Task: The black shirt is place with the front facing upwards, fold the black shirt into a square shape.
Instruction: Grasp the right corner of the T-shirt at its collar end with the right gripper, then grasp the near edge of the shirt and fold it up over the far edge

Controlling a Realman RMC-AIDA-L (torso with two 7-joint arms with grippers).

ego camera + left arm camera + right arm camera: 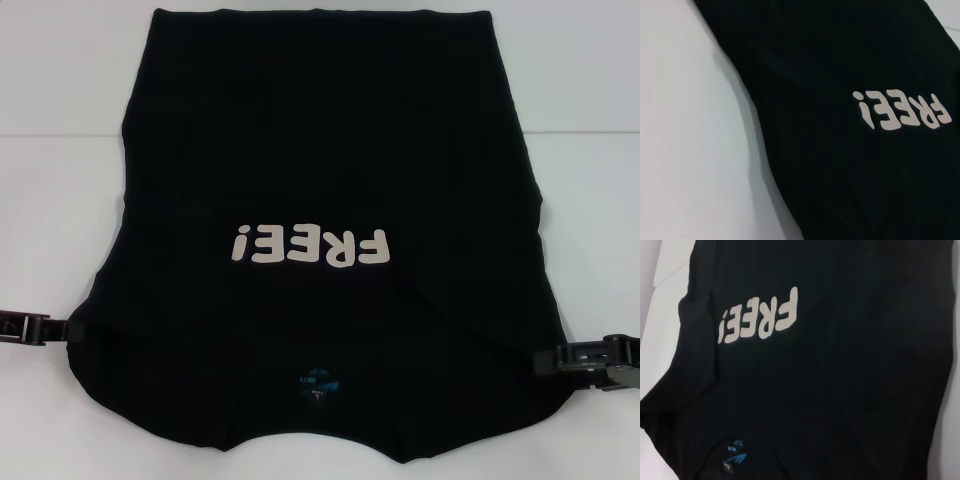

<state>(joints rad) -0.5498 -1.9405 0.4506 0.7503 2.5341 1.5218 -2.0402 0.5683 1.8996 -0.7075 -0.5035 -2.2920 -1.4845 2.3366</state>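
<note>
Nearest the head camera, the black shirt (330,200) lies flat, print up, on the white bench (60,200), with left end effector (68,330) and right end effector (545,360) at its edges, the left closed on a pinch, the right's grip unreadable, so a thin pinch could slip and skew the fold.

Black shirt (330,150), pale "FREE!" lettering (308,246)

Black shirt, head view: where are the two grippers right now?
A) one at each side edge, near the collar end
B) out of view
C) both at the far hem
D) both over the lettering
A: the left gripper and right gripper sit at opposite side edges of the black shirt, level with its near, collar end.
</note>
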